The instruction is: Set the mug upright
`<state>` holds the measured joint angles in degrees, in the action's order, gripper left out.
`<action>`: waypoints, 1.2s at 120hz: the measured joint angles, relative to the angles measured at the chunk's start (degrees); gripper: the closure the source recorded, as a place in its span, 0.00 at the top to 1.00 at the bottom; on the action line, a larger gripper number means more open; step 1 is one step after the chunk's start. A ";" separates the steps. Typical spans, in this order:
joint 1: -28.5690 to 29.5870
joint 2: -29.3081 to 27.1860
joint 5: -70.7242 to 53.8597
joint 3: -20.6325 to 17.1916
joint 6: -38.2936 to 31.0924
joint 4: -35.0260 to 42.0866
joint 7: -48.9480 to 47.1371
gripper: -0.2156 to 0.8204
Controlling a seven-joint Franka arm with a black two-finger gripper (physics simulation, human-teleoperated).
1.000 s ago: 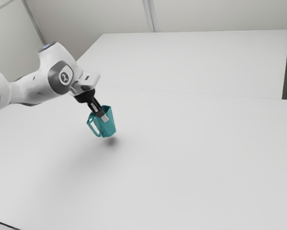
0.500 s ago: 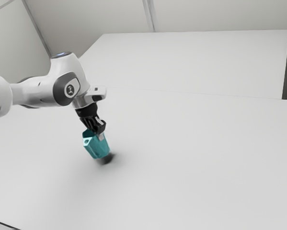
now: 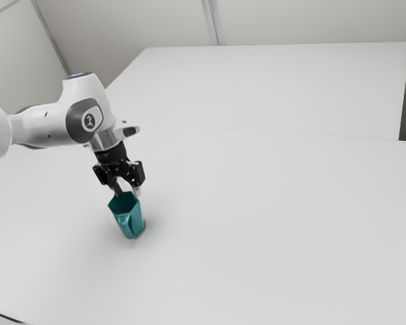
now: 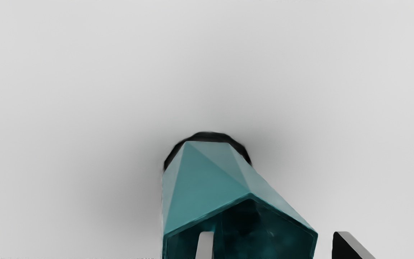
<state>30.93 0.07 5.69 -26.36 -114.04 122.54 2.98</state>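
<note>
The turning looks all but done: the faceted teal mug (image 3: 136, 222) is left of centre, in the lower half of the exterior view, its open mouth up and its narrower foot down towards the pale grey bench (image 3: 270, 223). It leans a little in that view, which may be only the camera's slant; I cannot tell for certain that the foot sits flat.

The fingers (image 4: 205, 248) are spread apart and grip nothing. One reaches over the mug's mouth; the other stands outside the rim with a gap between, as the wrist view shows.

What is left, I judge, is small: lift the fingers straight up, clear of the rim, since a sideways brush could tip the mug, and check that it stands alone.
</note>
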 joint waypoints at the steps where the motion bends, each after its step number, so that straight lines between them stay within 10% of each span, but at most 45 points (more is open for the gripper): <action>1: -0.05 -0.14 0.00 0.02 0.05 -0.05 -0.19 0.55; 34: -9.32 -2.88 0.26 1.39 2.53 -7.11 -4.97 0.73; 62: -24.00 2.38 -2.05 15.60 5.79 -20.32 -2.43 0.77; 97: -15.62 2.19 -2.69 18.76 10.11 -29.97 5.42 0.79; 144: -19.48 2.89 -2.75 22.06 18.23 -35.74 11.72 0.79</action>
<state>11.46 2.96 2.93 -4.30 -95.81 86.80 14.70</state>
